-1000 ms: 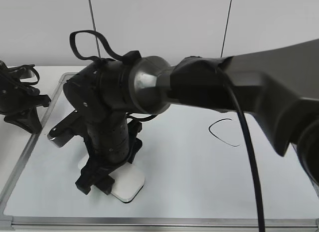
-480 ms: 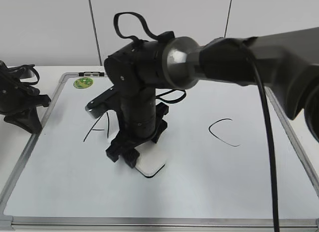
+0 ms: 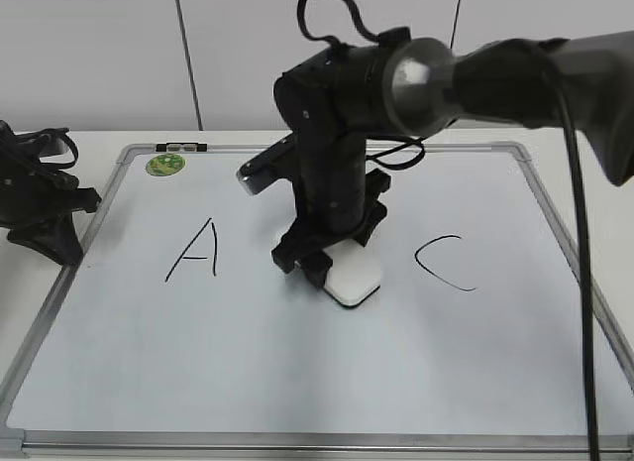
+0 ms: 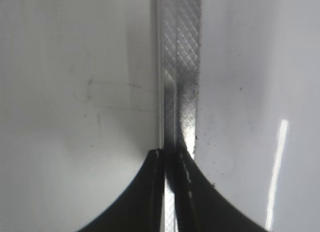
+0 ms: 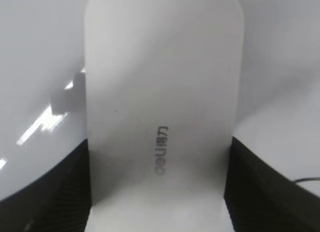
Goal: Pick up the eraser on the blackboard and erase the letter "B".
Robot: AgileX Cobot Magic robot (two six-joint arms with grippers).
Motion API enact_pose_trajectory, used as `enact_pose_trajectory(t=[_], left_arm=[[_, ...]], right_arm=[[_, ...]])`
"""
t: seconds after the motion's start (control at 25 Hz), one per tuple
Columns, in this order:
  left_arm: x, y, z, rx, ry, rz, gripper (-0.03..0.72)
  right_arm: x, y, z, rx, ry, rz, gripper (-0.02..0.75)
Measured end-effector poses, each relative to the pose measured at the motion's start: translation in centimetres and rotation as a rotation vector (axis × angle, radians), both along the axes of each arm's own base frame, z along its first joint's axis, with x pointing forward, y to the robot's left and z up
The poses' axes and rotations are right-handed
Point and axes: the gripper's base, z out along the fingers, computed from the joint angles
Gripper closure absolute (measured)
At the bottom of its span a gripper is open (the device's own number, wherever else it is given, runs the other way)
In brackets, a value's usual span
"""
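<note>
The blackboard [image 3: 297,372] is a white dry-erase board lying flat in a silver frame. A black "A" [image 3: 193,251] is on its left and a black "C" [image 3: 446,263] on its right. No letter "B" shows; my right arm and the eraser cover the spot between them. My right gripper [image 3: 327,266] holds the white eraser [image 3: 357,281], which lies flat on the board. In the right wrist view the eraser [image 5: 160,92] sits between the black fingers [image 5: 47,192]. My left gripper [image 3: 54,241] is shut and empty at the board's left edge.
A round green sticker [image 3: 165,165] is at the board's back left corner. In the left wrist view the shut left gripper [image 4: 170,159] hangs over the board's hatched metal frame [image 4: 181,67]. A white wall stands behind the table.
My right arm has slid the eraser from the board's front left to the right and back, past the "A", to between "A" and "C". The left arm has not moved.
</note>
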Motion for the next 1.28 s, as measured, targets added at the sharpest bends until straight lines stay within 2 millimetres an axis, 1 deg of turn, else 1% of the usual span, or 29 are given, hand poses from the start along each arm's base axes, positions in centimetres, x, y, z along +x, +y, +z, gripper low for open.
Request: enact_pose_trajectory(t=[0.04, 0.12, 0.24, 0.28, 0.36, 0.4, 0.48, 0.64, 0.76, 0.88, 1.04, 1.16, 1.28], left_arm=[[0.0, 0.0, 0.0, 0.000, 0.000, 0.000, 0.678], [0.0, 0.0, 0.0, 0.000, 0.000, 0.000, 0.678], [0.0, 0.0, 0.0, 0.000, 0.000, 0.000, 0.678], [0.0, 0.0, 0.0, 0.000, 0.000, 0.000, 0.678], [0.0, 0.0, 0.0, 0.000, 0.000, 0.000, 0.678], [0.0, 0.0, 0.0, 0.000, 0.000, 0.000, 0.678], [0.0, 0.0, 0.0, 0.000, 0.000, 0.000, 0.678], [0.0, 0.0, 0.0, 0.000, 0.000, 0.000, 0.678], [0.0, 0.0, 0.0, 0.000, 0.000, 0.000, 0.678], [0.0, 0.0, 0.0, 0.002, 0.000, -0.001, 0.678], [0.0, 0.0, 0.0, 0.002, 0.000, -0.001, 0.678], [0.0, 0.0, 0.0, 0.002, 0.000, -0.001, 0.678], [0.0, 0.0, 0.0, 0.002, 0.000, -0.001, 0.678]], right_arm=[[0.2, -0.3, 0.7, 0.004, -0.012, -0.006, 0.196], [0.5, -0.5, 3.2, 0.029, -0.065, -0.011, 0.196], [0.7, -1.7, 8.5, 0.091, -0.166, -0.033, 0.196], [0.7, -2.2, 9.7, 0.104, -0.186, -0.043, 0.196], [0.7, -4.0, 11.9, 0.114, -0.207, -0.080, 0.196], [0.8, -4.9, 12.5, 0.113, -0.208, -0.102, 0.196], [1.4, -7.3, 13.5, 0.114, -0.202, -0.165, 0.196], [2.9, -12.1, 13.9, 0.127, -0.184, -0.296, 0.196], [3.3, -15.3, 13.7, 0.136, -0.160, -0.379, 0.196], [2.9, -18.0, 13.1, 0.129, -0.135, -0.442, 0.196], [1.8, -20.9, 12.0, 0.153, -0.110, -0.520, 0.196], [0.9, -23.1, 10.6, 0.189, -0.079, -0.594, 0.196], [0.3, -25.0, 8.6, 0.219, -0.035, -0.669, 0.196]])
